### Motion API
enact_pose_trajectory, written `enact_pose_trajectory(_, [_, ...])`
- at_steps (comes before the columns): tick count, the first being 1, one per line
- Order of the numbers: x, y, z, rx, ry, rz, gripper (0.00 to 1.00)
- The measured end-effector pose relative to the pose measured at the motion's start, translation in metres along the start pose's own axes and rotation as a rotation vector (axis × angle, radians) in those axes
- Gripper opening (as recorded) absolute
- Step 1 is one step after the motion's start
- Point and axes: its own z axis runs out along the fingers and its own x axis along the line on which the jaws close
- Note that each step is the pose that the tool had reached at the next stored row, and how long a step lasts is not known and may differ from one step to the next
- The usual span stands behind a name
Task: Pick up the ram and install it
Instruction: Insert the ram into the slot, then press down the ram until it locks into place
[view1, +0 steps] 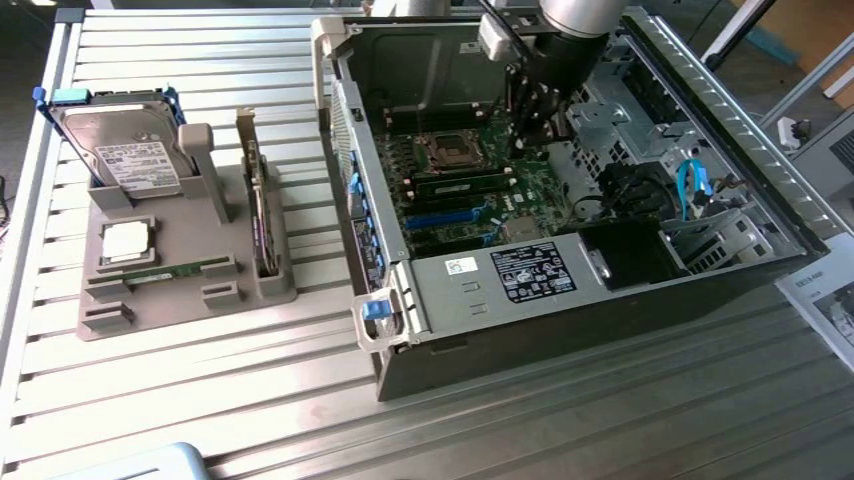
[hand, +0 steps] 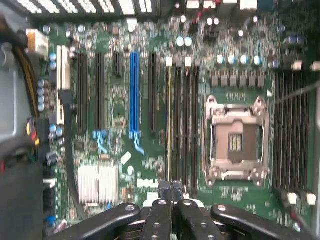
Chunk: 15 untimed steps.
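The case (view1: 587, 290) lies open on its side, and the gripper (view1: 525, 128) hangs inside it over the board (view1: 461, 200). The fixture (view1: 160, 290), a grey moulded block, stands outside the case, well apart from the gripper, toward the exterior view's left. A silver drive (view1: 127, 150) leans upright at the fixture's far end. A card (view1: 254, 210) stands on edge in the slot along the fixture's side nearest the case.

In the wrist view the gripper (hand: 170, 190) is closed. Its two black fingertips (hand: 164, 189) are pressed together with nothing visible between them. They sit just over the near end of the bank of long memory slots (hand: 181, 125). The processor socket (hand: 236, 140) lies beside that bank, and a blue expansion slot (hand: 134, 95) lies on the bank's other side. A ribbed silver heatsink (hand: 98, 182) sits near the gripper's linkage.

The ram (view1: 180, 272) stands on edge between two slotted holders of the fixture, well apart from the gripper. It is a long, narrow green strip. Its chips and label cannot be made out. A pale square part (view1: 127, 240) rests just beside it on the fixture.
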Motion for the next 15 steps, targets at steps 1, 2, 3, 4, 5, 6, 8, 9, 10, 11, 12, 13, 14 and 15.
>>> enact_pose_trajectory(1, [0.000,-0.0059,-0.0001,-0.0020,0.0001,0.000,0.12])
enact_pose_trajectory(2, [0.000,-0.0131,-0.0001,-0.0046,0.0001,0.000,0.12])
enact_pose_trajectory(3, [0.000,-0.0221,-0.0002,-0.0079,0.0001,0.000,0.12])
enact_pose_trajectory(4, [0.000,-0.0267,-0.0002,-0.0095,0.0001,0.000,0.12])
enact_pose_trajectory(5, [0.000,-0.0304,-0.0001,-0.0107,0.0000,0.000,0.12])
enact_pose_trajectory(6, [0.000,-0.0346,0.0000,-0.0117,0.0000,0.000,0.12])
enact_pose_trajectory(8, [0.000,-0.0347,-0.0001,-0.0118,0.0001,0.000,0.12])
enact_pose_trajectory(9, [0.000,-0.0348,-0.0001,-0.0118,0.0000,0.000,0.12])
enact_pose_trajectory(10, [0.000,-0.0348,-0.0001,-0.0118,0.0000,0.000,0.12])
enact_pose_trajectory(11, [0.000,-0.0348,-0.0001,-0.0118,0.0001,0.000,0.12])
enact_pose_trajectory(12, [0.000,-0.0348,-0.0001,-0.0118,0.0001,0.000,0.12])
enact_pose_trajectory(13, [0.000,-0.0348,-0.0001,-0.0119,0.0001,0.000,0.12])
enact_pose_trajectory(14, [0.000,-0.0348,-0.0001,-0.0118,0.0001,0.000,0.12])
enact_pose_trajectory(15, [0.000,-0.0348,-0.0001,-0.0118,0.0000,0.000,0.12])
